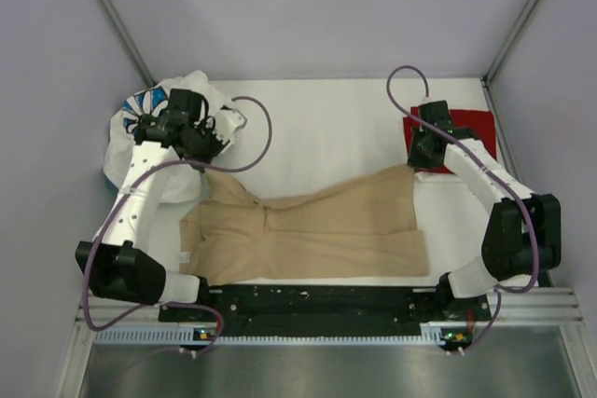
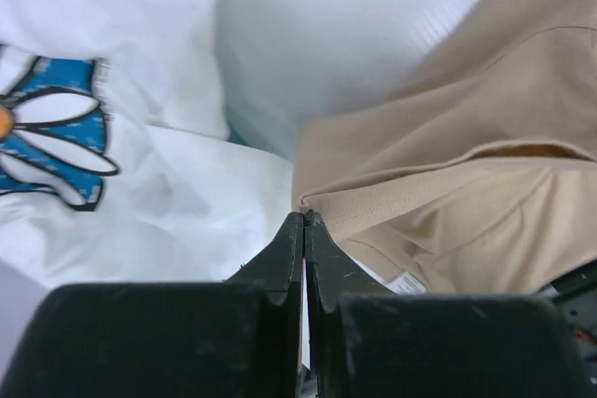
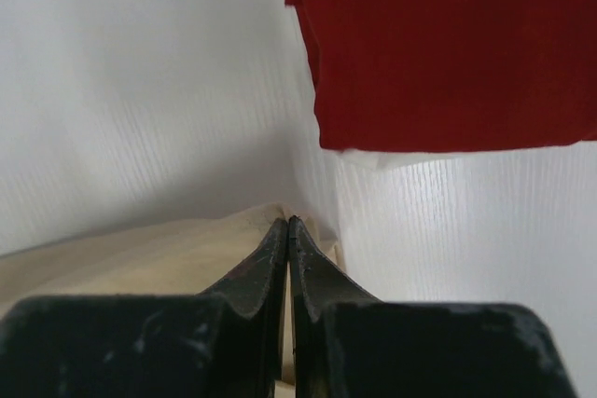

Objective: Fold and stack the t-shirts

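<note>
The tan t-shirt (image 1: 308, 230) lies spread across the near middle of the table, its two far corners lifted. My left gripper (image 1: 213, 144) is shut on its collar edge (image 2: 392, 198) at the far left. My right gripper (image 1: 422, 157) is shut on its far right corner (image 3: 270, 226). The dark red t-shirt (image 1: 459, 137) lies folded at the far right, just beyond the right gripper; it also shows in the right wrist view (image 3: 448, 44). The white daisy t-shirt (image 1: 140, 132) is bunched at the far left, under the left arm, and shows in the left wrist view (image 2: 84, 128).
The white table surface (image 1: 326, 128) runs to grey walls at the back and sides. A black bar (image 1: 308, 300) with the arm bases lies along the near edge.
</note>
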Motion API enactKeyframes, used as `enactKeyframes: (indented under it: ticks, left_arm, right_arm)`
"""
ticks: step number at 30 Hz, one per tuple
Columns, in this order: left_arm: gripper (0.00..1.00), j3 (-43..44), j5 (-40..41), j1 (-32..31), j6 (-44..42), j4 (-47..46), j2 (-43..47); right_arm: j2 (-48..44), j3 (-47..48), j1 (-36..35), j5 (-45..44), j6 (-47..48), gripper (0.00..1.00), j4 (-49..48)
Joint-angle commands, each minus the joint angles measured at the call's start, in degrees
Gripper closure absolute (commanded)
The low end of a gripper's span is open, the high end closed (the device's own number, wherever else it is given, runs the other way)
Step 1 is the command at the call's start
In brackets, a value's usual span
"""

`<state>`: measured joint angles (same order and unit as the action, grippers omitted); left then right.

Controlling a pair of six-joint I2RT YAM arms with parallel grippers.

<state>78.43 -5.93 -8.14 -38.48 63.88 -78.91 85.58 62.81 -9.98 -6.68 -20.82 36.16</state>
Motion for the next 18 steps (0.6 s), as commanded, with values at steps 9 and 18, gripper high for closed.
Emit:
enactKeyframes:
  ticks: [9, 18]
  left_arm:
    - [1.0, -7.9, 3.7, 1.9, 0.9, 2.2, 11.0]
    - [1.0, -17.6, -0.3, 2.3, -3.7, 17.9, 14.1]
  right_arm:
    - [1.3, -0.3, 0.4, -1.2, 2.0, 1.0, -0.3]
    - [-2.1, -9.5, 0.3, 0.2, 0.1, 1.0, 0.1]
